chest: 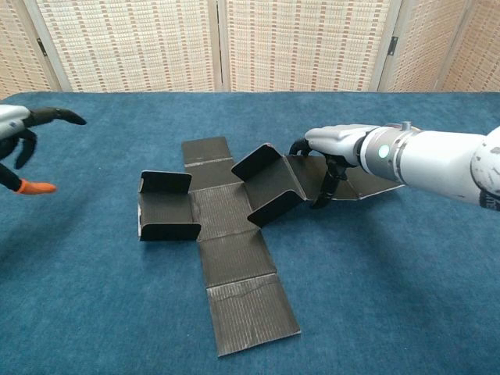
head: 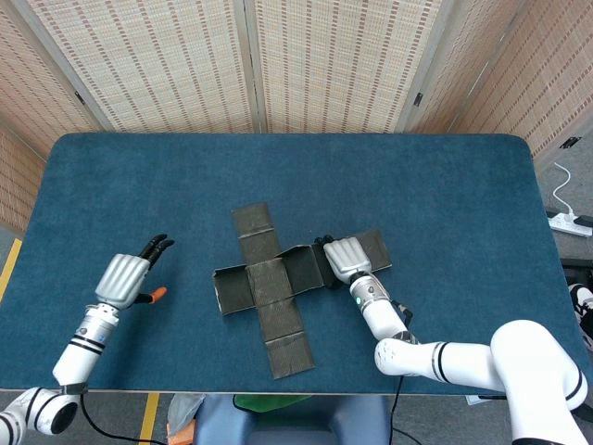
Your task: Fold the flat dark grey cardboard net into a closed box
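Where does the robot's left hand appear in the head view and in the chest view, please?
Head view: the left hand is at lower left, over the blue table, well left of the cardboard net.
Chest view: the left hand is cut by the left edge, at mid height.
Shared landmark: the net's left flap, the part nearest this hand.

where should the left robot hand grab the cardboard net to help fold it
Take the cardboard net by its left side panel, coming in from the left. Its front and back flaps already stand upright, giving a free edge to pinch, and the left robot hand is open on that side.
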You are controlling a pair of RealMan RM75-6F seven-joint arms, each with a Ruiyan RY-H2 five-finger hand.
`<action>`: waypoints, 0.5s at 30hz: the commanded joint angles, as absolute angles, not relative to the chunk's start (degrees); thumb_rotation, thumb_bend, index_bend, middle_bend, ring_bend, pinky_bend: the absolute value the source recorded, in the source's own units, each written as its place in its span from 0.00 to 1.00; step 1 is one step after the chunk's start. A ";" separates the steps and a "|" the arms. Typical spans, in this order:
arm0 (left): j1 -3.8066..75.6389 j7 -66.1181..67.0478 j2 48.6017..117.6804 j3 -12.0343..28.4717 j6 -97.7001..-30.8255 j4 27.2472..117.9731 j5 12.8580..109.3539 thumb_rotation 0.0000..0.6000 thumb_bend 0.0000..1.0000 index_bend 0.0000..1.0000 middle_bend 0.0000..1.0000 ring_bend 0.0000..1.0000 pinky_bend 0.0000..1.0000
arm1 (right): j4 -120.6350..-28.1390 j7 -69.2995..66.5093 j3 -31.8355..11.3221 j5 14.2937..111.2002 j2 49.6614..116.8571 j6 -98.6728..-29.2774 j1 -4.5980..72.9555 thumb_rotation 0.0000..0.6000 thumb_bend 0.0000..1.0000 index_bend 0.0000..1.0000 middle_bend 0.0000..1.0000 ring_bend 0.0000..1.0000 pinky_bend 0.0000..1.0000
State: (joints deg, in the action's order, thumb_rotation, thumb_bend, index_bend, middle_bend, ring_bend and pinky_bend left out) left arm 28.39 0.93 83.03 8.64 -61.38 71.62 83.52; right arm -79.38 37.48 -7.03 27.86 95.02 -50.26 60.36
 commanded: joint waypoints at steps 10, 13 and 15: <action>33.80 6.30 91.86 7.67 -58.38 65.44 83.61 1.00 0.18 0.00 0.00 0.49 0.77 | -80.03 38.34 -7.03 28.21 95.48 -50.81 60.25 0.98 0.22 0.34 0.35 0.74 1.00; 34.44 8.66 94.78 7.65 -59.18 62.72 83.52 1.00 0.18 0.00 0.00 0.49 0.77 | -80.05 38.49 -7.07 28.14 95.60 -50.62 60.26 0.97 0.22 0.34 0.35 0.74 1.00; 35.00 8.97 96.60 7.81 -59.37 61.39 83.34 1.00 0.18 0.00 0.00 0.49 0.77 | -80.03 38.60 -7.10 28.16 95.71 -50.58 60.28 0.97 0.22 0.34 0.35 0.74 1.00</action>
